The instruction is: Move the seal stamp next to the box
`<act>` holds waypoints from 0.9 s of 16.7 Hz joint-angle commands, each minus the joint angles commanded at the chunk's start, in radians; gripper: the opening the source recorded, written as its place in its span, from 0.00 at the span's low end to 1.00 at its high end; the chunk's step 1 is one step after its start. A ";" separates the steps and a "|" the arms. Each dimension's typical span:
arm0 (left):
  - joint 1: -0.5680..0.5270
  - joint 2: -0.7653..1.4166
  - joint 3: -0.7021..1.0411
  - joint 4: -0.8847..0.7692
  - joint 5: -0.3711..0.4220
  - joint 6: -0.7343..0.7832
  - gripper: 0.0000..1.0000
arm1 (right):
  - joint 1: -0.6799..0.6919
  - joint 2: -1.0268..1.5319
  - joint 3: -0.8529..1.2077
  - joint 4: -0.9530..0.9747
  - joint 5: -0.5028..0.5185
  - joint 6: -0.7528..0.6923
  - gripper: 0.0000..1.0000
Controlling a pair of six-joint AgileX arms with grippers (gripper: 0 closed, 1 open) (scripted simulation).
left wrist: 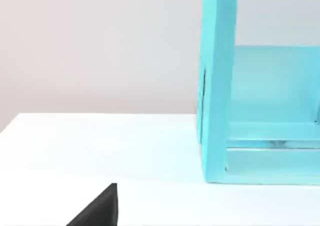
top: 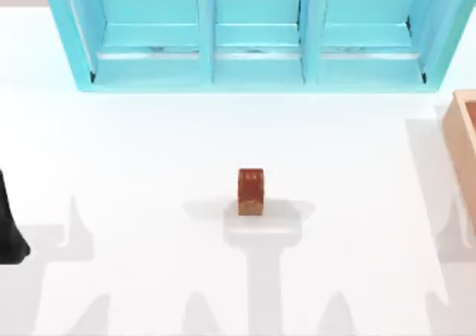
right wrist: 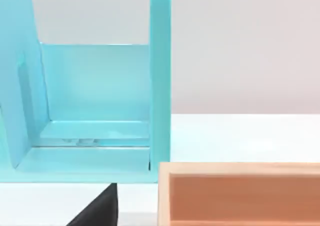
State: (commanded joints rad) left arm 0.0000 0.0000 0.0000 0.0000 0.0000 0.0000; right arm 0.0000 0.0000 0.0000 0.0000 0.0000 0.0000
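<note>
Top view, seal stamp: the seal stamp (top: 251,191) stands alone near the middle of the white bench (top: 149,143), its lighter brown end toward the near edge, touching nothing.
Top view, box: the box (top: 462,146) sits at the bench's right edge, only partly in frame, well apart from the stamp, with open bench between the two.
Top view, shelf unit: a cyan shelf unit (top: 256,35) runs along the far side, behind both the stamp and the box; it has no part in the task.
Right wrist view, box: the box (right wrist: 240,193) lies close below the camera, tan rim and orange-brown inside, just in front of the shelf unit's end wall (right wrist: 160,81).
Left arm: a dark part of it (top: 9,228) shows at the top view's left edge, parked well away from the stamp.
Pincer state: I cannot tell whether either pincer is open or closed; a dark wedge in each wrist view is the only finger showing.
Why so placed: the stamp seems set in the open middle, reachable by either arm; the right arm, looking onto the box, looks better placed for the carry.
Task progress: apparently not yet begun, the stamp untouched.
Writing: pale markings sit on the stamp's top face, too small to read; no brand or label elsewhere.
</note>
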 joint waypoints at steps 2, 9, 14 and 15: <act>0.000 0.000 0.000 0.000 0.000 0.000 1.00 | 0.000 0.000 0.000 0.000 0.000 0.000 1.00; 0.000 0.000 0.000 0.000 0.000 0.000 1.00 | 0.048 0.268 0.234 -0.122 0.007 0.035 1.00; 0.000 0.000 0.000 0.000 0.000 0.000 1.00 | 0.133 0.693 0.611 -0.318 0.017 0.102 1.00; 0.000 0.000 0.000 0.000 0.000 0.000 1.00 | 0.154 0.786 0.697 -0.364 0.019 0.119 1.00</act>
State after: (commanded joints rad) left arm 0.0000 0.0000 0.0000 0.0000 0.0000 0.0000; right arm 0.1540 0.7862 0.6969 -0.3643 0.0189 0.1189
